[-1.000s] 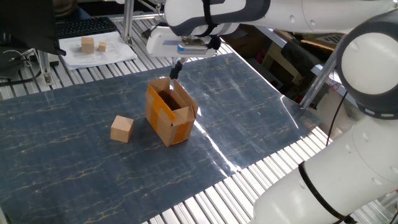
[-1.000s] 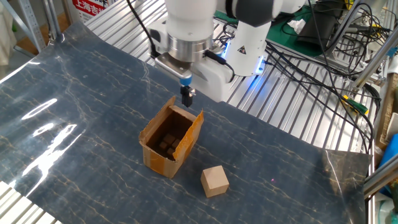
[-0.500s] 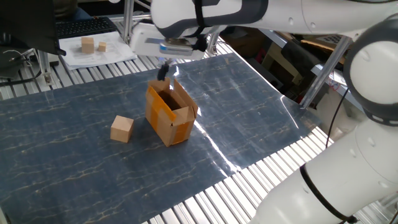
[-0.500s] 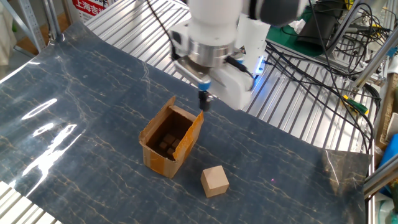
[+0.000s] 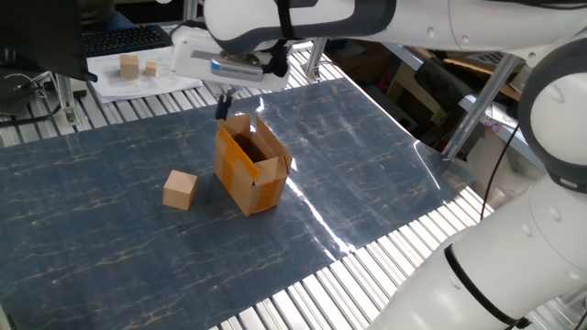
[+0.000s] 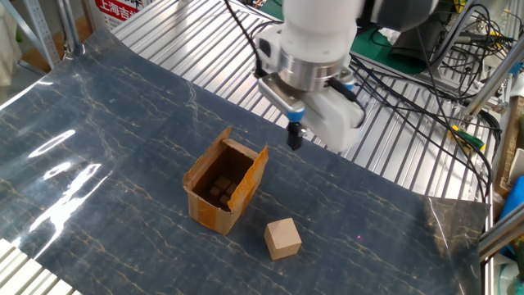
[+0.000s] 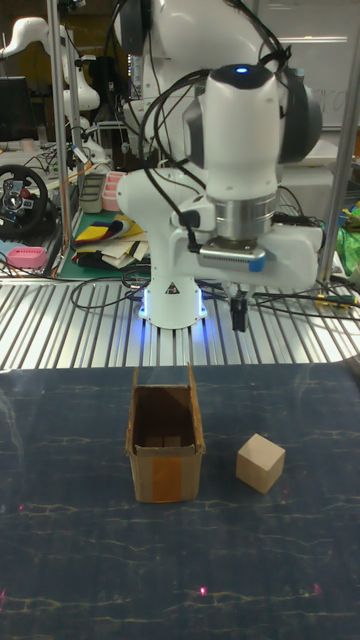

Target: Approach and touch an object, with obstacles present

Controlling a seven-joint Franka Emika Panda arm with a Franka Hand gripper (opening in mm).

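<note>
1. Dark blue marbled sheeting (image 6: 123,156) covers the counter (image 6: 409,164), whose ribbed metal top shows around the sheet's edges.
2. An orange-brown cardboard box (image 6: 223,187) (image 5: 251,169) (image 7: 163,443) stands open near the middle of the sheet, flaps raised, with glossy orange tape on its sides. Small dark items lie inside it; I cannot tell what they are.
3. The small light-tan wooden cube (image 6: 282,238) (image 5: 180,191) (image 7: 260,463) rests on the sheet near the box, apart from it with a clear gap between them, and nothing touches it.
4. The white arm reaches over the counter with its gripper (image 6: 294,137) (image 5: 222,107) (image 7: 239,316) pointing down, in the air above the sheet.
5. In the tall fixed view the gripper hangs behind the gap between box and cube, well above both.
6. The dark fingers (image 6: 294,136) appear pressed together with nothing between them.
7. In one fixed view, two smaller pale wooden blocks (image 5: 137,66) sit on white paper (image 5: 170,79) beyond the sheet's far edge, beside a black keyboard (image 5: 124,38).
8. Cables (image 6: 426,90) trail across the ribbed metal behind the arm's base.
</note>
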